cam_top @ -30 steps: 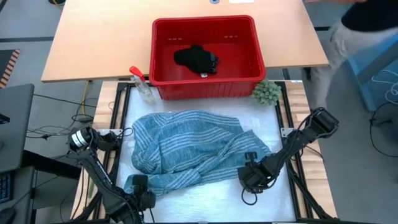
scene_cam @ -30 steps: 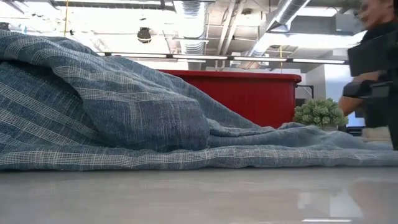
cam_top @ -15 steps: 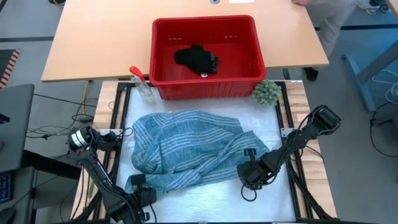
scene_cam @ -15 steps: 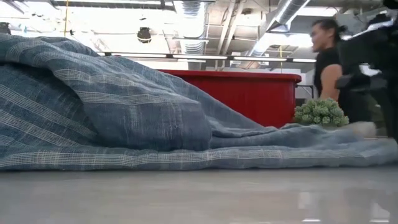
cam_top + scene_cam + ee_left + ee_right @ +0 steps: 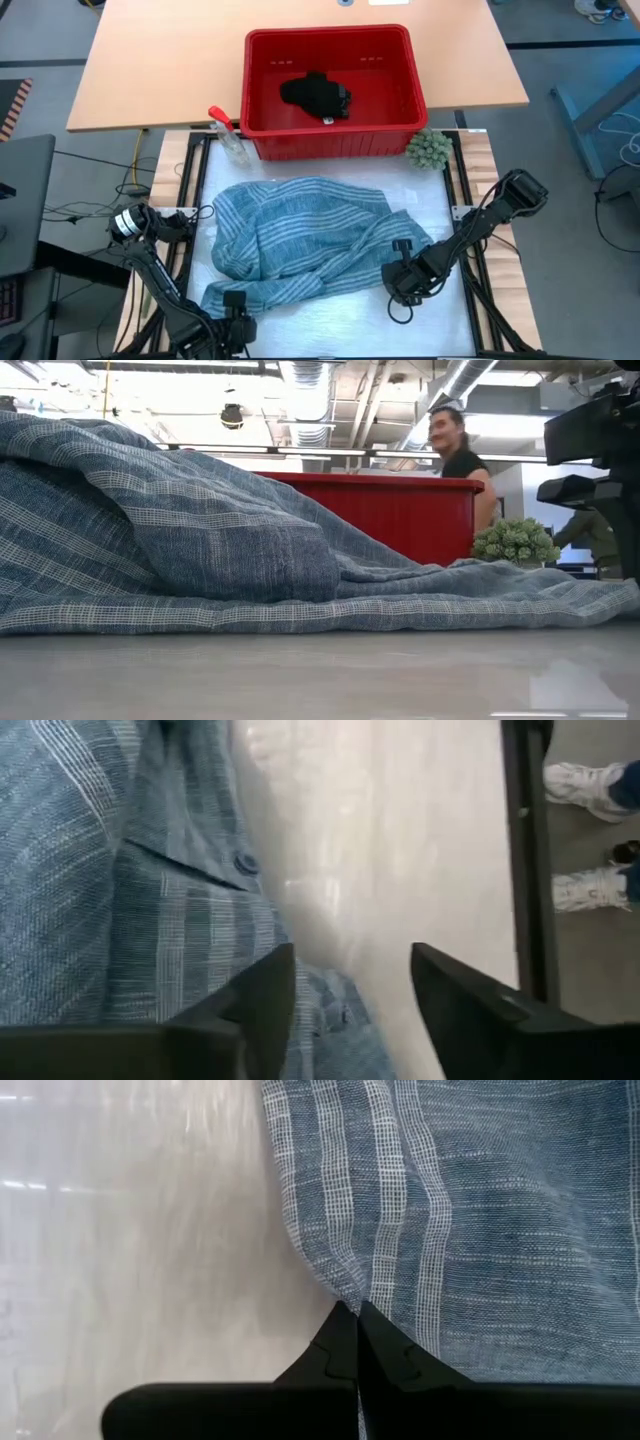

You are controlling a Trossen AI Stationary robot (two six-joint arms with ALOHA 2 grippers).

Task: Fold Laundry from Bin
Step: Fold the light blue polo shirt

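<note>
The blue-white striped shirt (image 5: 300, 240) lies crumpled on the white table top, in front of the red bin (image 5: 330, 140). A small black piece (image 5: 315, 93) lies on the bin's floor. My left gripper (image 5: 350, 990) is open at the shirt's near left corner (image 5: 232, 305), tilted downward, with the hem showing between its fingers; whether it touches the cloth does not show. My right gripper (image 5: 400, 278) is shut on the shirt's near right edge. My right gripper pinches the shirt's edge (image 5: 345, 1292) between its two fingertips, coming from above and pointing steeply down. One layer or several, I cannot tell. The cloth fans out from the pinch, with its end (image 5: 615, 595) raised a little and the remainder on the table.
A green fuzzy ball (image 5: 428, 148) sits by the bin's near right corner and a clear spray bottle (image 5: 228, 135) by its near left corner. A person (image 5: 455, 450) is behind the bin. Someone's shoes (image 5: 590, 790) are on the floor beyond the table frame.
The shirt's near right end has risen slightly off the table at my right gripper. My left gripper has tipped over the shirt's near left corner. The person behind the table has walked across from right toward the bin.
</note>
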